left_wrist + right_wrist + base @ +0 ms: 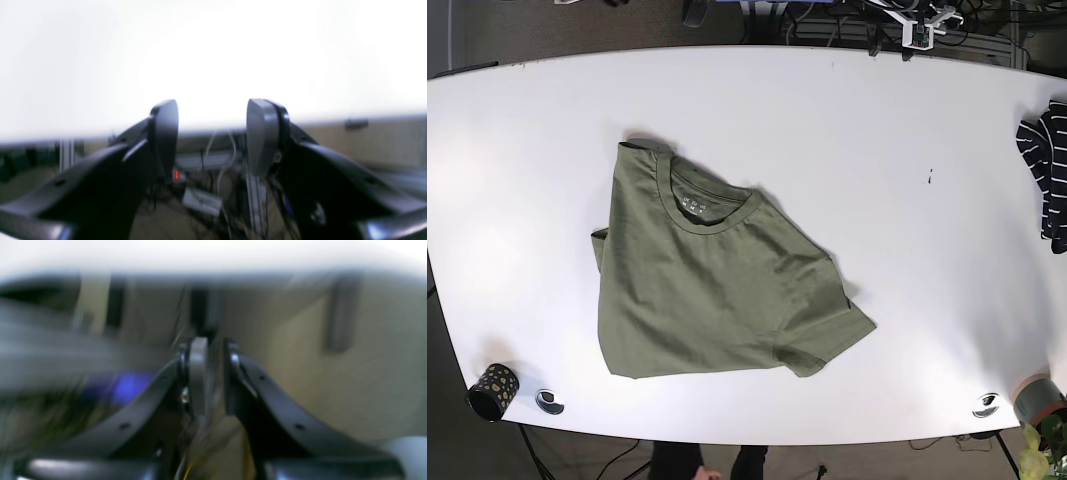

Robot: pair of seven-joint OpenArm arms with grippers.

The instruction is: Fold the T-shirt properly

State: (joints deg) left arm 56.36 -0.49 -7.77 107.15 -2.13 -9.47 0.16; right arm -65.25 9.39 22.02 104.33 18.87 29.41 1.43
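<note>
One olive-green cotton T-shirt (707,290) lies flat on the white bench (877,150), left of centre in the base view, its collar toward the far side and tilted a little. One sleeve sticks out at its lower right; the other side is tucked under along the left edge.

The left gripper shows at the top right edge of the base view, and the shirt lies apart from both sets of fingers. In the left wrist view the left gripper (212,136) has its two dark fingers (165,133) about half open with nothing between them, and beyond them are only the bench's pale surface, its far edge and some cables. In the right wrist view, which is badly blurred, the right gripper (208,376) has its fingers drawn close, with a narrow gap and nothing visibly held.

Bare bench surrounds the shirt on all sides, widest to the right. One dark striped garment (1047,175) hangs at the right edge. One black speckled cup (493,391) stands at the near left corner.
</note>
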